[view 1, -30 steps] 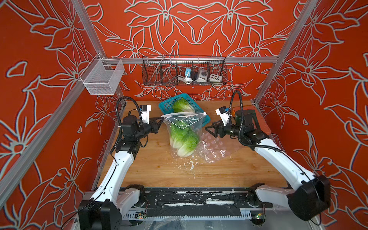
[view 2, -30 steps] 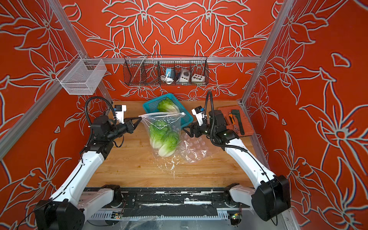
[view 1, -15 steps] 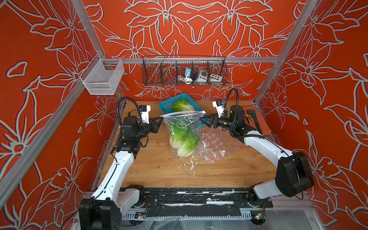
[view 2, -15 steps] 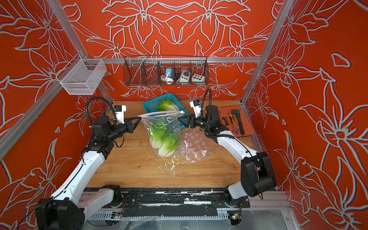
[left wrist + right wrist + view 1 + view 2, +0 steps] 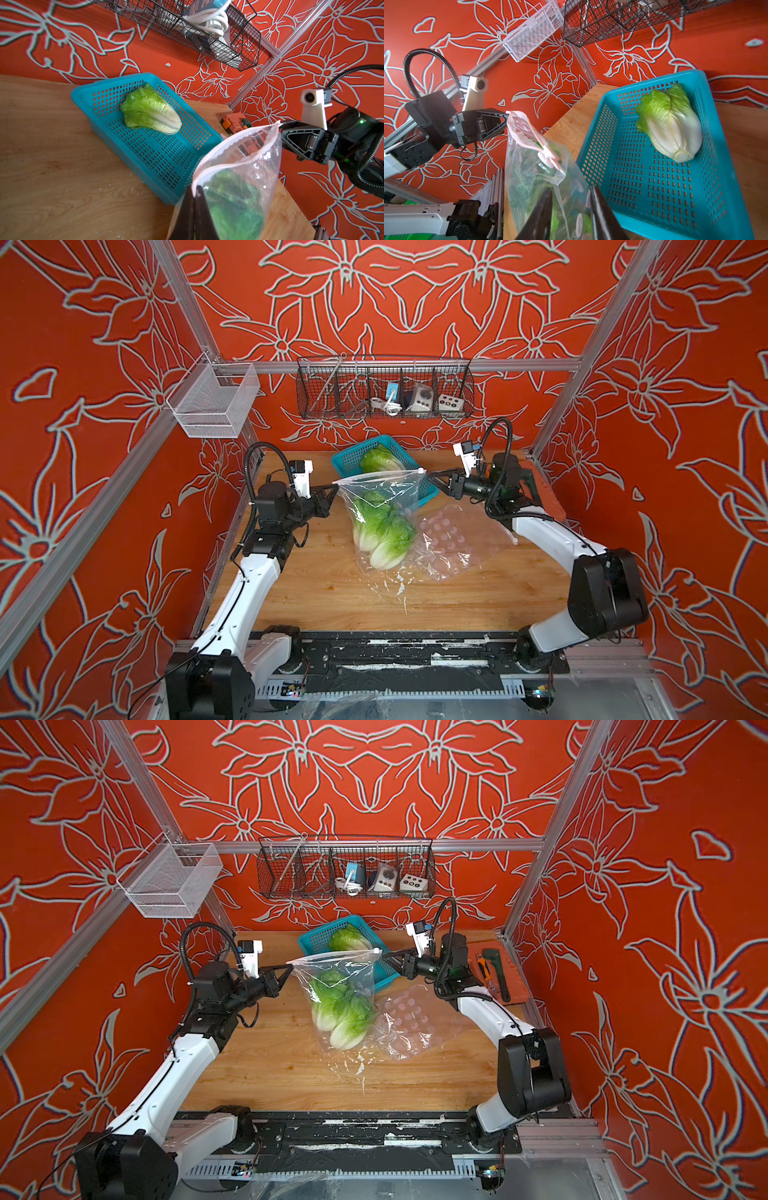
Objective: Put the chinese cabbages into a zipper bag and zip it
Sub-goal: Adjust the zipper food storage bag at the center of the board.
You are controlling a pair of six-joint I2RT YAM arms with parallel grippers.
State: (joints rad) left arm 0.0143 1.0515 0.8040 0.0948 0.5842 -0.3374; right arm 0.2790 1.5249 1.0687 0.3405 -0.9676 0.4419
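Cabbages (image 5: 384,531), two upright in zipper bag (image 5: 395,491) just before blue basket (image 5: 348,457), white bases down; third cabbage (image 5: 380,461) lies inside basket. Left claw (image 5: 335,489) pinches bag's rim; right claw (image 5: 432,480) narrowly parted astride it.

A light wooden tabletop (image 5: 332,593) carries a teal perforated plastic basket (image 5: 351,455) at the back, a clear cabbage-filled zipper bag (image 5: 384,506) mid-table, a crumpled dotted transparent bag (image 5: 453,539) touching it, and an orange tool tray (image 5: 515,977) at the right edge.
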